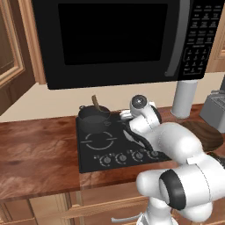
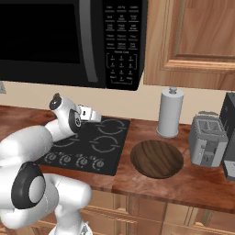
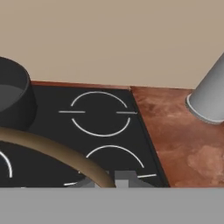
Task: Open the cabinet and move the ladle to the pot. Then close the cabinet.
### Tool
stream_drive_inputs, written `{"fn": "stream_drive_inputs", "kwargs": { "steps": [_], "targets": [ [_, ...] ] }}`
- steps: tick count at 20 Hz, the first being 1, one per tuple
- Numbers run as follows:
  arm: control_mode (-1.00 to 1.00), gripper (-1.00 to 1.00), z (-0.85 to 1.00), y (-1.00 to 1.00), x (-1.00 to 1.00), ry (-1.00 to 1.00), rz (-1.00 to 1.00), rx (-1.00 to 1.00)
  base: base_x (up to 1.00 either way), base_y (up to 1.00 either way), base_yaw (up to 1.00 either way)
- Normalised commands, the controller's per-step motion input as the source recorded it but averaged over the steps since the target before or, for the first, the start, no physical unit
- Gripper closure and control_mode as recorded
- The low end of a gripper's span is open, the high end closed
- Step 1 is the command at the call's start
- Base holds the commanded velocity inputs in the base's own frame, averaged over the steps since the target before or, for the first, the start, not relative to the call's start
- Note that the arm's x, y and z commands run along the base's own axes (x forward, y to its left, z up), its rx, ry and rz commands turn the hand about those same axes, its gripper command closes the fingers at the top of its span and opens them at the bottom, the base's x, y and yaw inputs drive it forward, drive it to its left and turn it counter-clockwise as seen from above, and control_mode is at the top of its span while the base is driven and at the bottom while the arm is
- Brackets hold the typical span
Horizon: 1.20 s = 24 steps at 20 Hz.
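The ladle (image 3: pixel 52 151) has its long bronze handle running from between the gripper's (image 3: pixel 111 181) fingertips toward the pot (image 3: pixel 13 103). In the left base view I see the ladle's far end sticking up over the pot (image 1: pixel 93 117) on the cooktop's (image 1: pixel 103 149) rear left burner, so the bowl is in the air, not inside. The pincer is closed narrow on the handle's end. I judge the ladle light, rigid and smooth; a grip this far out invites pivoting, so mid-handle would hold steadier. The paper towel roll (image 3: pixel 210 98) stands well apart on the counter (image 3: pixel 175 131).
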Motion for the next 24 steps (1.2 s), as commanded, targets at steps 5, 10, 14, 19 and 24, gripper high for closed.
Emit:
{"fn": "stream_drive_inputs", "kwargs": {
  "steps": [5,10,14,19,24],
  "targets": [
    [-1.0,1.0,-0.1,0.05,0.28,0.0,0.0,-0.01,0.0,0.0,0.0],
    [-1.0,1.0,-0.05,0.05,0.3,-0.01,0.0,-0.03,0.0,0.0,0.0],
    [-1.0,1.0,-0.05,0.03,0.29,0.0,0.0,-0.04,0.0,0.0,0.0],
    [-1.0,1.0,-0.08,0.0,0.24,0.0,0.0,-0.06,0.0,0.0,0.0],
    [-1.0,1.0,-0.1,0.0,0.17,-0.01,0.0,-0.06,0.0,0.0,0.0]
  ]
}}
